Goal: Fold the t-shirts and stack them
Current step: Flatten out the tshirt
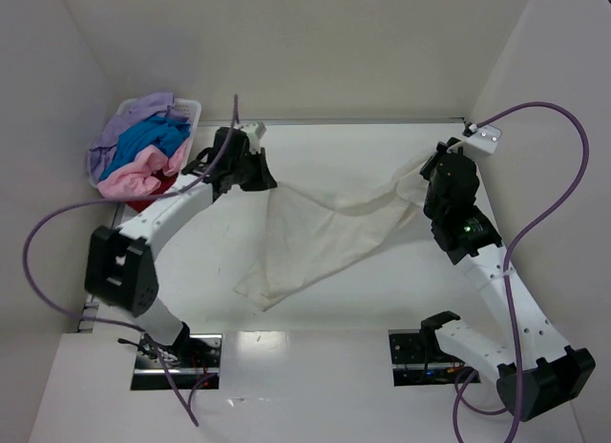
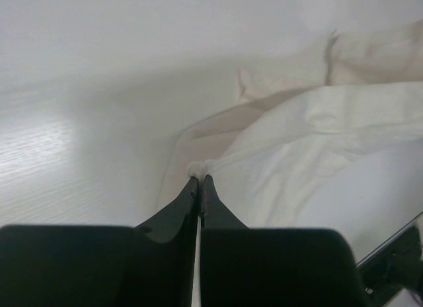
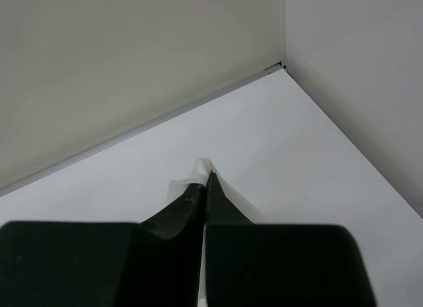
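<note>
Nearest our bases, the lower corner of the cream-white t-shirt (image 1: 315, 233) drapes onto the table (image 1: 382, 300), about mid-table. Further out, we hold the shirt slung between our 2 grippers. The left gripper (image 2: 199, 182) is clamped tight on a bunched bit of cloth at the shirt's left end, and the right gripper (image 3: 206, 178) pinches a small tip of cloth at its right end, near the side wall. Farthest, in the far left corner, the white basket (image 1: 194, 106) holds the lilac t-shirt (image 1: 134, 123), the bright blue t-shirt (image 1: 153, 142), the pale pink t-shirt (image 1: 138, 179) and a sliver of the red t-shirt (image 1: 165, 182).
</note>
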Available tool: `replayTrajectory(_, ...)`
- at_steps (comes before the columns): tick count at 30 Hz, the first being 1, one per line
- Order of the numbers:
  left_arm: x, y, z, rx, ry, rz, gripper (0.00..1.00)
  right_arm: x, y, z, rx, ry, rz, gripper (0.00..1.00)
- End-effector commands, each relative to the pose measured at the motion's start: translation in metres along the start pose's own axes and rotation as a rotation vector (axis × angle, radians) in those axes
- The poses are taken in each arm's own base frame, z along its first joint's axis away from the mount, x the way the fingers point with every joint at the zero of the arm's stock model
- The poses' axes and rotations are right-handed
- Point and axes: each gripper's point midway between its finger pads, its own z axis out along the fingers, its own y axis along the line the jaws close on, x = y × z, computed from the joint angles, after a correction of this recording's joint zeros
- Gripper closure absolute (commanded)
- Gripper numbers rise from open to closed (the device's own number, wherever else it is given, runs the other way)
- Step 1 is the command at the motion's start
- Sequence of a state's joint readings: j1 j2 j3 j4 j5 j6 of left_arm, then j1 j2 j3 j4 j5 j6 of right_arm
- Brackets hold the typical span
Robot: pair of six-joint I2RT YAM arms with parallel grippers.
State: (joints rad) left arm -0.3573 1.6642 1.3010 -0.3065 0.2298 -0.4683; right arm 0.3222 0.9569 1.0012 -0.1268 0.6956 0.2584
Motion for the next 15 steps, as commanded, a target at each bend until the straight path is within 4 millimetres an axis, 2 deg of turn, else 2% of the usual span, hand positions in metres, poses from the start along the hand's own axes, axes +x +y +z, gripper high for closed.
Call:
replayTrajectory(1, -0.022, -0.006, -0.055, -0.057, -0.127, 0.024, 1.00, -0.023, -0.011, -0.003, 0.054, -0.080, 0.078, 1.00)
replayTrajectory(2, -0.033, -0.007, -0.078, -0.088, -0.189, 0.030, 1.00, -0.023, -0.011, -0.003, 0.054, -0.080, 0.078, 1.00)
replayTrajectory(5, -0.021, -0.002, -0.110, -0.136, -0.210, 0.006, 1.00, -0.027, -0.017, -0.003, 0.082, -0.088, 0.079, 1.00)
replayTrajectory(8, -0.004, 0.001, -0.131, -0.148, -0.206, -0.029, 1.00, -0.031, -0.018, -0.004, 0.090, -0.098, 0.095, 1.00)
replayTrajectory(10, 0.017, 0.008, -0.133, -0.161, -0.174, -0.053, 1.00, -0.036, -0.019, -0.004, 0.100, -0.108, 0.101, 1.00)
replayTrajectory(15, 0.023, 0.010, -0.162, -0.183, -0.242, -0.082, 1.00, -0.053, -0.018, -0.007, 0.100, -0.138, 0.129, 1.00)
